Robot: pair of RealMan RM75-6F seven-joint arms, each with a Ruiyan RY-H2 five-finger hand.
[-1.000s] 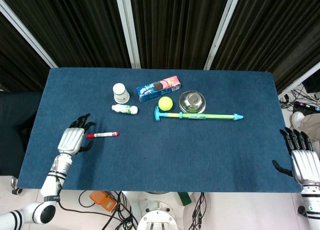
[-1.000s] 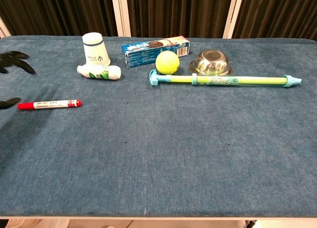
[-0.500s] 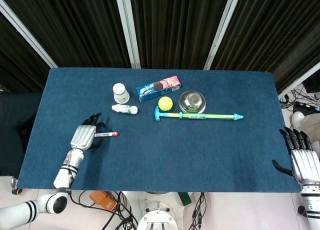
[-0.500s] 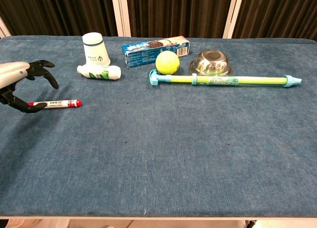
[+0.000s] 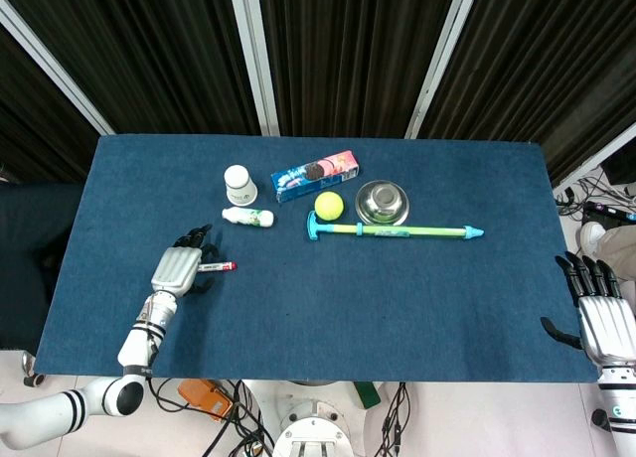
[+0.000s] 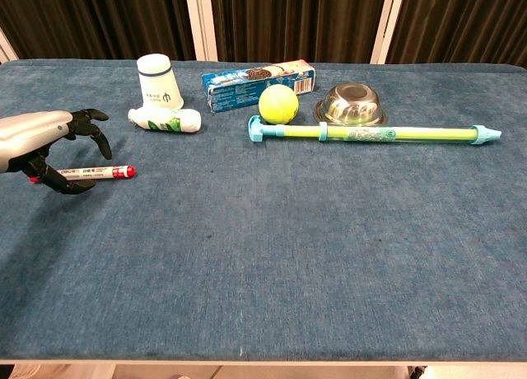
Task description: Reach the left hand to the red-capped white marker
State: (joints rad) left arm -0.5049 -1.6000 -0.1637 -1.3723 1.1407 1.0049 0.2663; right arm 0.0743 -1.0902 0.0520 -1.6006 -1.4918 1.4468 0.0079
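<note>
Left arm reaches forward from the near left corner, its forearm angled up and to the right in the head view. The left hand (image 5: 176,269) is held palm down, silver back uppermost, with dark fingers (image 6: 86,120) curved downward and spread apart, the thumb arched beneath; nothing is gripped. The right hand (image 5: 603,320) lies at the far right edge in the head view, back facing up, fingers straight and slightly parted, thumb out to the side, holding nothing.
</note>
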